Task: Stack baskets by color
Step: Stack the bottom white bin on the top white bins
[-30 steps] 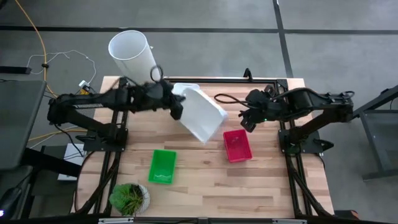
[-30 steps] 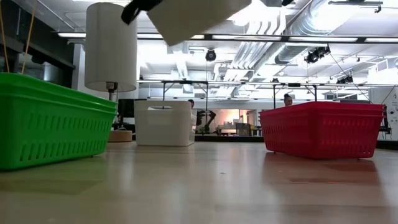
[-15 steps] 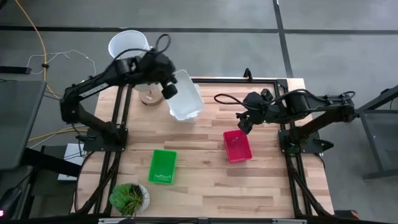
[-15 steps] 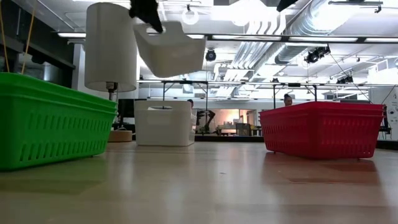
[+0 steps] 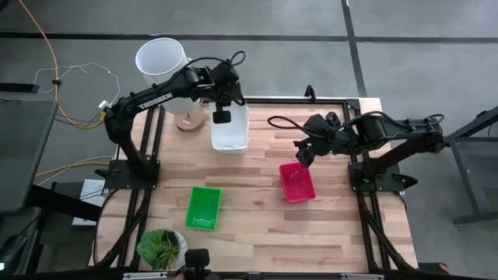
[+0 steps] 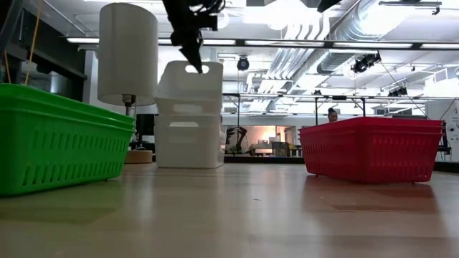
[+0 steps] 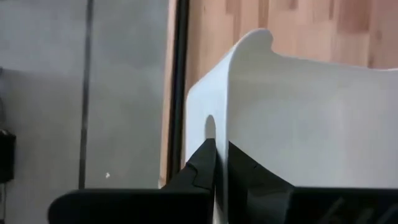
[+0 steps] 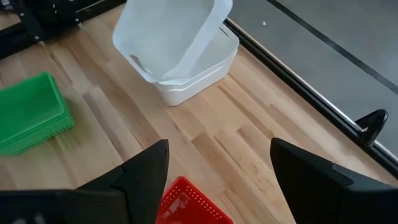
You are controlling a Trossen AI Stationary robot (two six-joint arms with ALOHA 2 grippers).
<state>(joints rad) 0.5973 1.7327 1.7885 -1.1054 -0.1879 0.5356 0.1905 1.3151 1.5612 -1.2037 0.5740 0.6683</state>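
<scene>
White basket (image 5: 231,124) is pinched by its rim in the left gripper (image 5: 222,115), tilted, lower edge sitting in the white basket stack (image 6: 190,142) at the table's (image 5: 257,225) far edge, just beside the white cylinder lamp (image 5: 164,65). Left wrist view: fingers (image 7: 205,163) pressed together on the thin wall, next to a handle hole. Not nested flat; right wrist view shows it cocked over the stack (image 8: 198,68).

Right gripper (image 5: 302,152) spread wide, empty, hovering above the far end of the red baskets (image 5: 296,181) on the table's right side, not touching them.

Green baskets (image 5: 203,208) sit left of centre toward the near edge, well apart from both arms. Potted plant (image 5: 162,247) at the near-left corner.
</scene>
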